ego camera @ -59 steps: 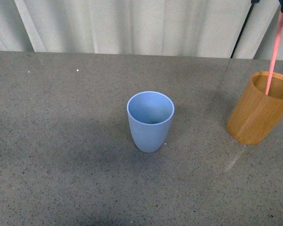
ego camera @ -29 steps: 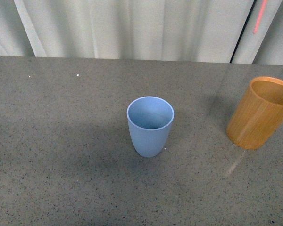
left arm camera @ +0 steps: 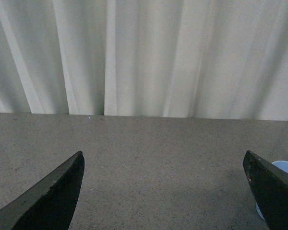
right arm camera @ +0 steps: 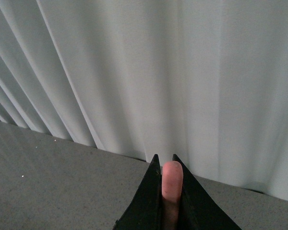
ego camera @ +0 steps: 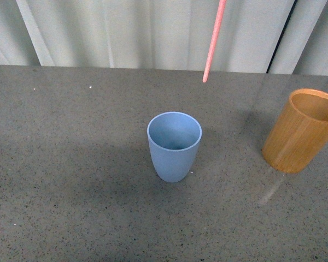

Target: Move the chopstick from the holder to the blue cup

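The pink-red chopstick [ego camera: 213, 41] hangs nearly upright in the air, its lower tip above and behind the light blue cup [ego camera: 174, 143], which stands upright mid-table. Its top runs out of the front view. The orange-brown holder [ego camera: 299, 131] stands at the right with nothing in it. In the right wrist view, my right gripper [right arm camera: 166, 165] is shut on the chopstick [right arm camera: 172, 179], whose rounded end pokes up between the two dark fingers. My left gripper [left arm camera: 164, 165] is open over bare table, with a sliver of the blue cup [left arm camera: 282, 168] behind one finger.
A grey speckled table [ego camera: 71, 164] carries both cups. White pleated curtains [ego camera: 126, 33] close off the far edge, with a dark vertical strip [ego camera: 281, 35] at the right.
The chopstick came up out of the holder, then moved left, and now hangs above and behind the blue cup. The holder stands without it. The cups have not moved.
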